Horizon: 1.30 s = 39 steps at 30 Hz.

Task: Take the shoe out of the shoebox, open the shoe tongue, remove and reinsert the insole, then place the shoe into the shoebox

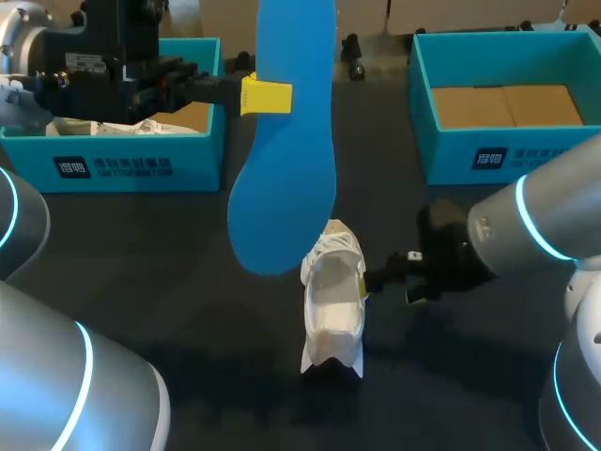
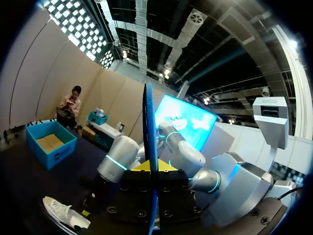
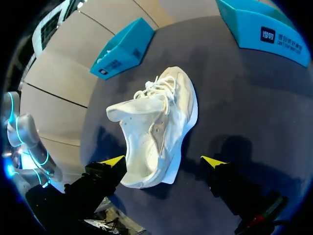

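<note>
Pinching the blue insole on end above the shoe, our left gripper should, we judged, feed it toe first into the shoe's mouth. Our right gripper stood spread above the table just right of the shoe, fit to steady it. The box left of the shoe held white paper; the box right of it, only brown cardboard.

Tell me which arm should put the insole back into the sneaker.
Left. The left gripper is shut on the blue insole, held up near the white sneaker; the right gripper is open just to its right.
</note>
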Each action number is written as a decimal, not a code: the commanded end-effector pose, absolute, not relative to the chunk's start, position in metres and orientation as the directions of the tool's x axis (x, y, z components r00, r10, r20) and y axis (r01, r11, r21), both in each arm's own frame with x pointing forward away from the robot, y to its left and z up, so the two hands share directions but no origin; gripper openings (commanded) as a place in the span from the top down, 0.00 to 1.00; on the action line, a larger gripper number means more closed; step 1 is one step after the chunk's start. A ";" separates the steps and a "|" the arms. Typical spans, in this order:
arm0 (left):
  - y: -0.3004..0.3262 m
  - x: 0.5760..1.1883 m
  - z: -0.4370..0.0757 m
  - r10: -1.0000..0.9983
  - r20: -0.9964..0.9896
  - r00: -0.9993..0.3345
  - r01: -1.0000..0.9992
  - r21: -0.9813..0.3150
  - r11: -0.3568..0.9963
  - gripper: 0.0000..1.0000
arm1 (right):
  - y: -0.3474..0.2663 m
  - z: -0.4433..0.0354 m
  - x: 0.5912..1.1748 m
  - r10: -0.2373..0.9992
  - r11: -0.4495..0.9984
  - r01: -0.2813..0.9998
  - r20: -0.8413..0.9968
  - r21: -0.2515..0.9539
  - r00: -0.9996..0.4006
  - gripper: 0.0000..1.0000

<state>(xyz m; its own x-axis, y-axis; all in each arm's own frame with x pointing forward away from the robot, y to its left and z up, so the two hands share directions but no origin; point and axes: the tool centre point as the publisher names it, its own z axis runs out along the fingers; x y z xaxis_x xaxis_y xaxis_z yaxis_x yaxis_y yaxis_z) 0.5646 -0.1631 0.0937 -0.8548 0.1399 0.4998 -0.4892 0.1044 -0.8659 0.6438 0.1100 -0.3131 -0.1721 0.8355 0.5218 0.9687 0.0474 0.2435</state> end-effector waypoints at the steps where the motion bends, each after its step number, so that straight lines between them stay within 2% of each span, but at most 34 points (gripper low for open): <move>1: -0.164 0.565 0.094 0.142 0.499 -0.855 -0.489 -0.866 0.106 1.00 | 0.101 -0.313 0.658 0.688 0.037 0.971 0.699 0.235 -0.195 0.00; 8: -0.164 0.565 0.094 0.142 0.499 -0.855 -0.489 -0.866 0.106 1.00 | 0.082 -0.279 0.663 0.628 -0.006 0.963 0.751 0.269 -0.206 0.00; 21: -0.164 0.565 0.094 0.142 0.499 -0.855 -0.489 -0.866 0.106 1.00 | 0.059 -0.257 0.669 0.486 -0.035 0.964 0.847 0.264 -0.214 0.00; 36: -0.164 0.565 0.094 0.142 0.499 -0.855 -0.489 -0.866 0.106 1.00 | 0.048 -0.232 0.679 0.466 -0.020 0.981 0.870 0.195 -0.163 0.00; 39: -0.169 0.572 0.090 0.177 0.425 -0.888 -0.418 -0.905 0.075 1.00 | 0.048 -0.232 0.679 0.466 -0.020 0.981 0.870 0.195 -0.163 0.00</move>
<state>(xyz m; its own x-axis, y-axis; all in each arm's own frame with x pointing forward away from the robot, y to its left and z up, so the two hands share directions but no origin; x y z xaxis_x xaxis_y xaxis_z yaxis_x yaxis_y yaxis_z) 0.5644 -0.1630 0.0951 -0.8744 0.1535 0.4603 -0.4510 0.0926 -0.8877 0.6790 0.0466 -0.2313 -0.1638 0.4647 0.8702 0.9808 -0.0182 0.1944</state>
